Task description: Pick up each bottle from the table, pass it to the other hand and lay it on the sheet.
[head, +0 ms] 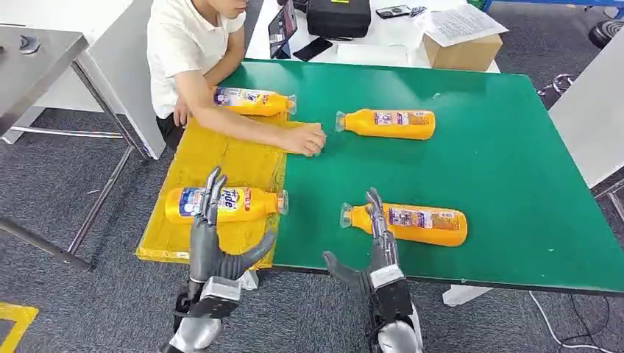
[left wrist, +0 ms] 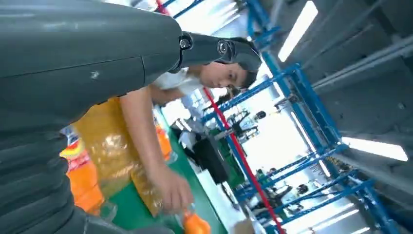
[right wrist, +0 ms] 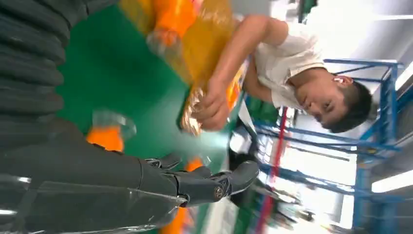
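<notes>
Both hands released, fingers spread: left hand [head: 210, 246] over sheet [head: 221, 158] bottle [head: 224, 204] at 9 o'clock, right hand [head: 375, 254] beside near tabletop [head: 515, 169] bottle [head: 408, 224] at 6. Person's hand [head: 305, 138] holds sheet edge.

Ahead of the left hand's fingers [head: 213, 193] a bottle [head: 224, 204] lies across the yellow sheet [head: 221, 158]; bare sheet lies beyond it, up to a person's forearm [head: 243, 125]. The right hand's fingers [head: 375, 209] overlap another bottle [head: 408, 223], with bare green table [head: 515, 169] beyond and between the hands.
</notes>
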{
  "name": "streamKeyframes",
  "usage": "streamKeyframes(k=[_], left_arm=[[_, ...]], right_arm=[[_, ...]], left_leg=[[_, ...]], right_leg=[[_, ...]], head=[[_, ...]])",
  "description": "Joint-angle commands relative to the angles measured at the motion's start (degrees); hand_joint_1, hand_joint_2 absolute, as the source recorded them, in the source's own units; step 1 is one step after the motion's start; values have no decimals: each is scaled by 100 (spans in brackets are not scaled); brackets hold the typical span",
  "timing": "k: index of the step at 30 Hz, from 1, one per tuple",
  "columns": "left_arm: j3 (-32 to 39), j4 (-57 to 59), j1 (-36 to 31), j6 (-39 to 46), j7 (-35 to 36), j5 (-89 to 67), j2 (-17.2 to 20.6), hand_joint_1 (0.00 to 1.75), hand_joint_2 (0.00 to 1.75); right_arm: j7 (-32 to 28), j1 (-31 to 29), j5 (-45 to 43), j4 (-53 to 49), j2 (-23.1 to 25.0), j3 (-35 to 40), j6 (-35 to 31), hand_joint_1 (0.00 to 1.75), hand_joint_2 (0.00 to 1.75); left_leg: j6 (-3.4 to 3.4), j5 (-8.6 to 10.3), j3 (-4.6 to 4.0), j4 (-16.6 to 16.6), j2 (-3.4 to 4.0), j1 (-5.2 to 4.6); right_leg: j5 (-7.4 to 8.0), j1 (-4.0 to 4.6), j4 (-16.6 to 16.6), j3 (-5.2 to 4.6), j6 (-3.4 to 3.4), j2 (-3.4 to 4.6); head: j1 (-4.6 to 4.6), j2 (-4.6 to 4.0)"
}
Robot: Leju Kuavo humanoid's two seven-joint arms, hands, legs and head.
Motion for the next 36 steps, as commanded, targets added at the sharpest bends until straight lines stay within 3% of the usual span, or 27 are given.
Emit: streamKeyframes(k=[1, 19, 22, 24, 26, 28, 29, 32, 34, 35, 36], left_arm=[[473, -628, 535, -441, 46, 654, 47, 0, 175], [473, -628, 535, -441, 46, 654, 47, 0, 175], [452, -555, 516, -354, -8, 500, 18, 0, 175], [456, -573, 490, -372, -26, 491, -3, 0, 175], [513, -679, 497, -418, 8, 524, -43, 0, 175], [563, -740, 516, -416, 20, 485, -80, 0, 175], [569, -756, 501, -442, 26, 484, -80, 0, 175], [570, -751, 453, -556, 60, 521, -82, 0, 175], [528, -629, 318, -716, 119, 556, -105, 0, 175], [160, -13, -141, -1391, 516, 874, -269, 0, 175], [-106, 601, -523, -1255, 530, 1003, -504, 0, 175]], right_arm=[[573, -212, -748, 233, 368, -290, 420, 0, 0], [573, -212, -748, 233, 368, -290, 420, 0, 0], [823, -185, -964, 136, 312, -273, 560, 0, 0], [731, -192, -710, 15, 307, -238, 281, 0, 0], [773, -293, 141, -28, 421, -243, -679, 0, 0], [863, -378, 337, -44, 479, -190, -948, 0, 0], [817, -435, 555, -46, 463, -147, -1139, 0, 175], [806, -509, 1233, 5, 402, -136, -1688, 0, 175], [889, -519, 2276, 115, 244, -219, -2224, 0, 175], [842, -38, 4126, -216, 435, -1540, -2227, 0, 175], [448, 172, 4056, -261, 242, -2057, -2227, 0, 175]], left_leg=[[-9, -10, 21, -2, 17, 5], [-10, -7, 27, -8, 5, 0], [-6, -4, 17, -6, 3, -1], [-10, -10, 28, -4, 2, 3], [-6, -3, 12, -2, 0, -3], [-8, -6, 11, 1, 8, 0], [-6, -4, 6, 0, 9, -2], [-11, -9, 19, 0, 12, 1], [-11, -7, 23, -4, 5, 3], [-9, -3, 20, -4, -4, 1], [-7, 2, 16, -6, -26, -1]], right_leg=[[-5, 4, -1, 15, -11, 18], [-6, 1, -5, 26, -13, 7], [-3, 0, -3, 17, -10, 5], [-8, 3, -3, 29, -13, 5], [-5, -3, 1, 11, -9, 2], [-4, 0, 2, 10, -11, 10], [-1, -1, 2, 5, -9, 10], [-5, 2, 2, 18, -14, 14], [-5, 4, -3, 24, -15, 7], [-4, 2, -3, 23, -12, -2], [-7, 0, -4, 23, -11, -25]], head=[[-2, 0], [-2, 0], [-2, 0], [0, 0], [0, 0], [-2, 0], [0, 0], [0, 0], [0, 0], [-2, 0], [-2, 0]])
